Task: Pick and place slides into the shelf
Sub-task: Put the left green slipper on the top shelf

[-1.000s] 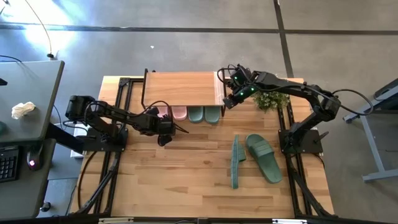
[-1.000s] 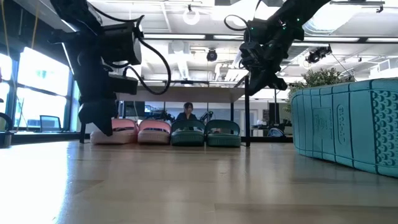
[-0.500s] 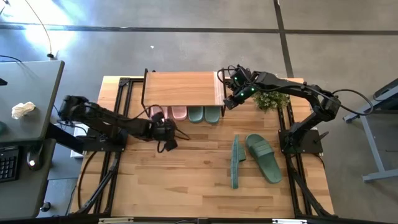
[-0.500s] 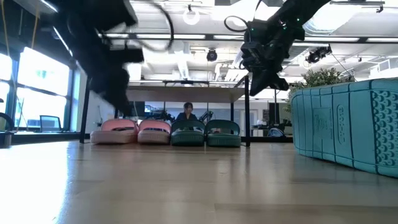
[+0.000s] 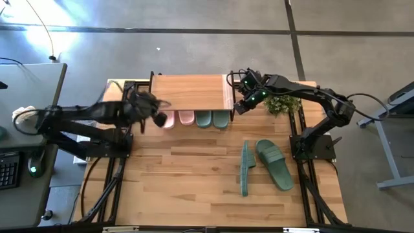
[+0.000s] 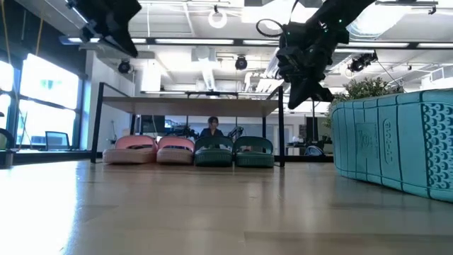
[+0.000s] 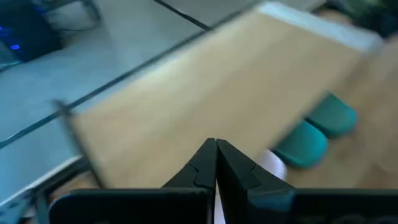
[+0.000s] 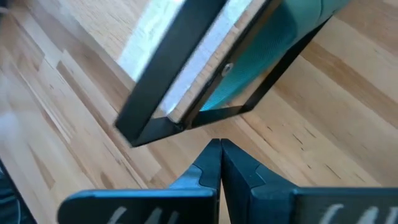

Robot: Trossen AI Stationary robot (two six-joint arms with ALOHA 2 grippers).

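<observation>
The shelf [image 5: 187, 92] stands at the table's far side. Under it, soles on the table, sit a light pink pair of slides [image 5: 178, 118] and a dark green pair [image 5: 212, 119], lined up in the low view too [image 6: 148, 150] [image 6: 233, 152]. Two more green slides lie on the table's right half: one on its long edge [image 5: 245, 168], one flat on its sole [image 5: 274, 164]. My left gripper [image 5: 160, 119] is shut, raised above the shelf's left end [image 7: 216, 148]. My right gripper [image 5: 237, 107] is shut and hovers by the shelf's right frame corner [image 8: 180, 121].
A small green plant [image 5: 283, 103] stands just right of the shelf, under the right arm. The arms' black mounts flank the table [image 5: 187, 188], whose near left part is bare wood. A desk with a keyboard is off the left edge. A person sits far behind [image 6: 212, 129].
My left gripper has risen from table height in front of the pink slides and drawn back toward the far left, ending high above the shelf's left end. The pink slides stay under the shelf. My right arm has kept still.
</observation>
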